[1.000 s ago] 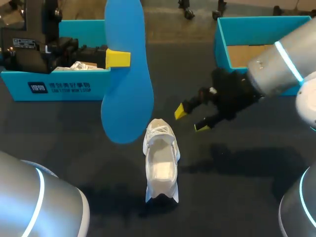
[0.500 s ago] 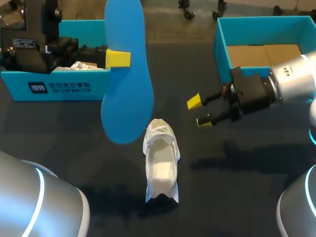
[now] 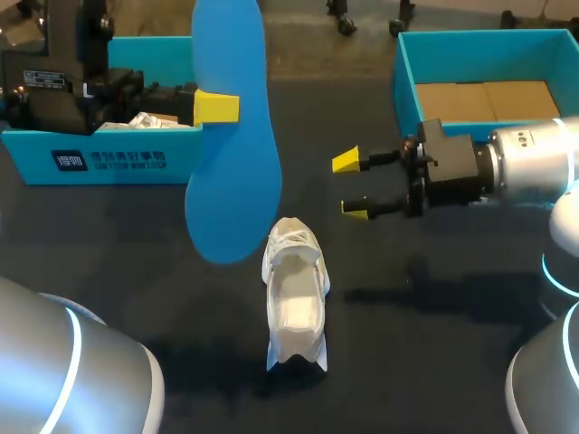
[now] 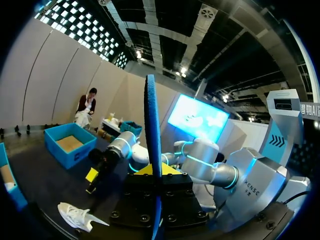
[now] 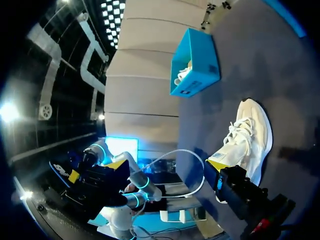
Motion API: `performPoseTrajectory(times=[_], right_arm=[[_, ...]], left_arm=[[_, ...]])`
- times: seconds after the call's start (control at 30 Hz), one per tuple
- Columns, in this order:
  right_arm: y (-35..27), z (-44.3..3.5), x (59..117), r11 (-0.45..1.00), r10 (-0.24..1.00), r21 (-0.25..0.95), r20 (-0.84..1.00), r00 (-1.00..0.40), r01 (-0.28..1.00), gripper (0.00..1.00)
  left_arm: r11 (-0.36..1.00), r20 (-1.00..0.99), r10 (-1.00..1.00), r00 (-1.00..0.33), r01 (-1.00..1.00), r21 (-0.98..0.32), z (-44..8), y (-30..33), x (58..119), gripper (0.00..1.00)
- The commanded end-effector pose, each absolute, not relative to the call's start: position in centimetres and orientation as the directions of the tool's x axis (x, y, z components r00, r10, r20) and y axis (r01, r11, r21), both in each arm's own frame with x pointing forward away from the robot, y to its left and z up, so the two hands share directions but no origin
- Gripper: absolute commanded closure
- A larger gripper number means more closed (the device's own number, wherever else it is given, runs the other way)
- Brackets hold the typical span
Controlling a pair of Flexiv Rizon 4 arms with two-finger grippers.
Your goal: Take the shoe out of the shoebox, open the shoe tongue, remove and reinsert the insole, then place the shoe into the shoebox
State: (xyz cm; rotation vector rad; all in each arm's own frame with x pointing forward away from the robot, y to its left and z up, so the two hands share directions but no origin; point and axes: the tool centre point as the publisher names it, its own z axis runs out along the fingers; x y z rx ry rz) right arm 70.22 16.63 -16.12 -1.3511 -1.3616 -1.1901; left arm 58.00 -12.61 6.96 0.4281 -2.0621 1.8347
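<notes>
My left gripper (image 3: pixel 215 107) is shut on a blue insole (image 3: pixel 233 136) and holds it upright, high over the table, left of and beyond the shoe. In the left wrist view the insole (image 4: pixel 151 145) shows edge-on between the fingers. The white shoe (image 3: pixel 294 294) lies on the dark table with its opening up and its toe pointing away from me. My right gripper (image 3: pixel 353 185) hovers open and holds nothing, to the right of and beyond the shoe's toe. In the right wrist view the shoe (image 5: pixel 247 132) lies ahead of one yellow-tipped finger (image 5: pixel 218 164).
A blue shoebox (image 3: pixel 99 154) with another white shoe in it stands at the back left, behind the left arm. A second blue box (image 3: pixel 479 54) with a cardboard floor stands at the back right, close behind my right arm.
My right arm has swung round and levelled out; its open gripper moved slightly away from the shoe toward the back. The left arm, the insole and the shoe have not moved.
</notes>
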Motion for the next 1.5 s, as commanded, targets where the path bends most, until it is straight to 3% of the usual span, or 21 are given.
performPoseTrajectory(times=[0.03, 0.27, 0.33, 0.7, 0.83, 0.93, 1.33, 1.5], right_arm=[[17.4, -16.6, 70.6, -0.041, 0.17, 0.059, 0.984, -0.052, 0.997, 0.0], [17.4, -16.6, 70.6, -0.041, 0.17, 0.059, 0.984, -0.052, 0.997, 0.0], [17.4, -16.6, 70.6, -0.041, 0.17, 0.059, 0.984, -0.052, 0.997, 0.0], [17.4, -16.6, 70.6, -0.041, 0.17, 0.059, 0.984, -0.052, 0.997, 0.0], [17.4, -16.6, 70.6, -0.041, 0.17, 0.059, 0.984, -0.052, 0.997, 0.0], [17.4, -16.6, 70.6, -0.041, 0.17, 0.059, 0.984, -0.052, 0.997, 0.0], [17.4, -16.6, 70.6, -0.041, 0.17, 0.059, 0.984, -0.052, 0.997, 0.0], [17.4, -16.6, 70.6, -0.041, 0.17, 0.059, 0.984, -0.052, 0.997, 0.0]], left_arm=[[0.067, 0.304, 0.118, -0.945, -0.298, -0.952, 7.0, -12.9, 60.0, 1.0], [-0.026, -0.032, 0.246, -0.969, 0.026, -0.999, 6.7, -13.3, 63.3, 1.0], [-0.044, -0.315, 0.236, -0.919, 0.314, -0.948, 5.9, -13.2, 64.3, 1.0], [-0.067, -0.351, 0.247, -0.903, 0.346, -0.936, 5.7, -13.0, 64.1, 1.0], [-0.132, -0.589, 0.184, -0.787, 0.574, -0.808, 4.3, -12.7, 64.6, 1.0], [-0.218, -0.784, 0.121, -0.609, 0.754, -0.619, 2.6, -12.4, 65.3, 1.0], [-0.253, -0.807, 0.124, -0.577, 0.768, -0.588, 1.9, -12.2, 65.7, 1.0], [-0.195, -0.912, 0.109, -0.394, 0.891, -0.409, 0.0, -11.5, 66.0, 1.0]])
